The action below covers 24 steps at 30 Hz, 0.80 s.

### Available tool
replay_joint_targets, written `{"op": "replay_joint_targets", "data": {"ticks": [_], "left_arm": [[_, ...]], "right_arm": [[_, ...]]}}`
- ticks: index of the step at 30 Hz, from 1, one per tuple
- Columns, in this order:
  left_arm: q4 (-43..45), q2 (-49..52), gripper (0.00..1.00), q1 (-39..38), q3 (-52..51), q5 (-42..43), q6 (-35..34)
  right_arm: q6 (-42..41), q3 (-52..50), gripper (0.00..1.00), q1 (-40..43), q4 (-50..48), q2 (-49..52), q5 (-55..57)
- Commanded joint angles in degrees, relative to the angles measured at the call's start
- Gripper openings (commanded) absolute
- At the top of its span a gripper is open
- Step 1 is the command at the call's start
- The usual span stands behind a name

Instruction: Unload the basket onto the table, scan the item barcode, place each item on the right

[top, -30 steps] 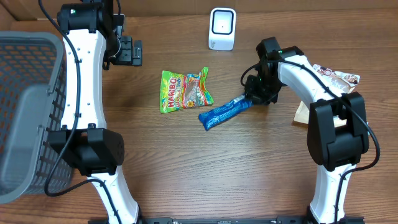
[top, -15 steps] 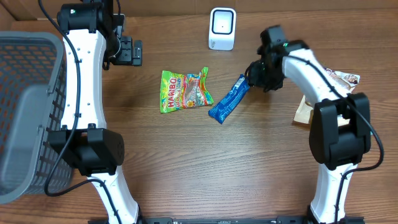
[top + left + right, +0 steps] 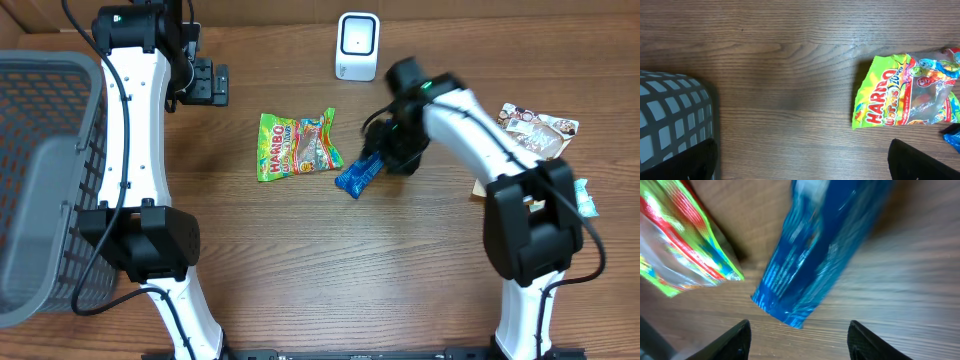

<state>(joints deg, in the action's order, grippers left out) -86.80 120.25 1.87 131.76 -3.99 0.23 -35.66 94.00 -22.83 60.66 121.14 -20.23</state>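
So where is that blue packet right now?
In the overhead view the blue packet lies just right of the green Haribo bag, nearer the robot than the white scanner, with the right gripper open over it.

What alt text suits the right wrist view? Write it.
A shiny blue foil packet lies on the brown wooden table beyond the right hand's open fingers; a green plastic sweets bag sits left.
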Motion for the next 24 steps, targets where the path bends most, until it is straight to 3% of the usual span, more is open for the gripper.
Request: {"op": "replay_joint_targets", "data": {"ticks": [1, 11, 16, 21, 24], "left_arm": [[0.1, 0.4, 1.0, -0.4, 0.4, 0.6, 1.1], [0.1, 0.4, 1.0, -0.4, 0.4, 0.6, 1.1], [0.1, 0.4, 1.0, -0.4, 0.4, 0.6, 1.1], [0.1, 0.4, 1.0, -0.4, 0.4, 0.6, 1.1], [0.1, 0.4, 1.0, -0.4, 0.4, 0.6, 1.1]], "right_arm": [[-6.5, -2.7, 0.63, -1.2, -1.7, -0.8, 4.0], [-4.5, -10.4, 0.59, -1.5, -8.3, -0.8, 11.8], [8.3, -10.3, 0.58, -0.5, -7.5, -0.8, 13.1], [28.0, -8.1, 0.62, 1.8, -4.0, -0.8, 13.4], [36.4, -6.0, 0.63, 3.1, -2.2, -0.8, 19.0]]}}
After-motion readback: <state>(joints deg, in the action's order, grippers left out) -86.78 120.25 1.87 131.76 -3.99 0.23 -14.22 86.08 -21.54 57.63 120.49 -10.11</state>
